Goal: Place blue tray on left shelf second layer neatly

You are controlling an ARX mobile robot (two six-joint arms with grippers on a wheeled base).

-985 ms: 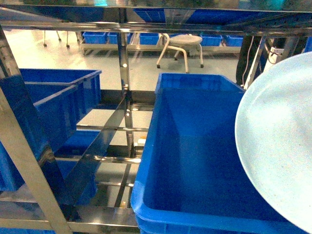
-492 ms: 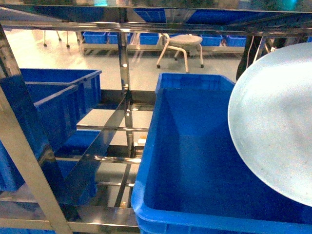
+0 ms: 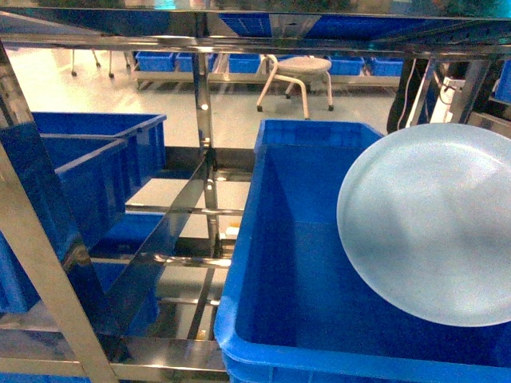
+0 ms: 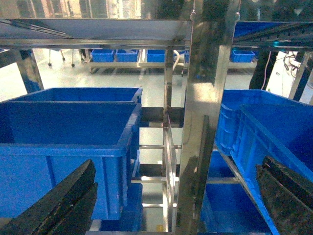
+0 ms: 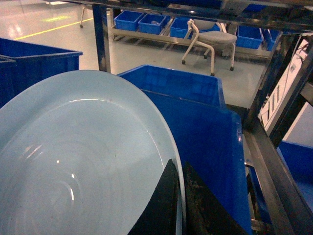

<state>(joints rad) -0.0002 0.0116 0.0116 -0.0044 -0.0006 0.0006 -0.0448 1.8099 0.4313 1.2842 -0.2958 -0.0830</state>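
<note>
The blue tray [image 3: 427, 223] is a pale sky-blue oval dish, held tilted at the right of the head view, above the open top of a deep blue crate [image 3: 295, 263]. My right gripper [image 5: 178, 172] is shut on the tray's [image 5: 83, 156] rim, one finger on each face. It does not show in the head view. The mirror-bright steel shelf [image 3: 172, 211] with its flat crossbars lies to the left of the crate. My left gripper [image 4: 177, 165] is open and holds nothing, facing a steel upright post [image 4: 203, 122].
Two dark-blue crates [image 3: 80, 171] sit in the rack's left bay. A steel post [image 3: 207, 152] divides the bays, and an upper shelf bar [image 3: 239, 40] runs overhead. Beyond the rack stand a white stool [image 3: 302, 76] and more blue crates [image 3: 192, 61].
The blue tray has moved left and further into the head view, from the right edge to over the deep crate. Nothing else has moved.
</note>
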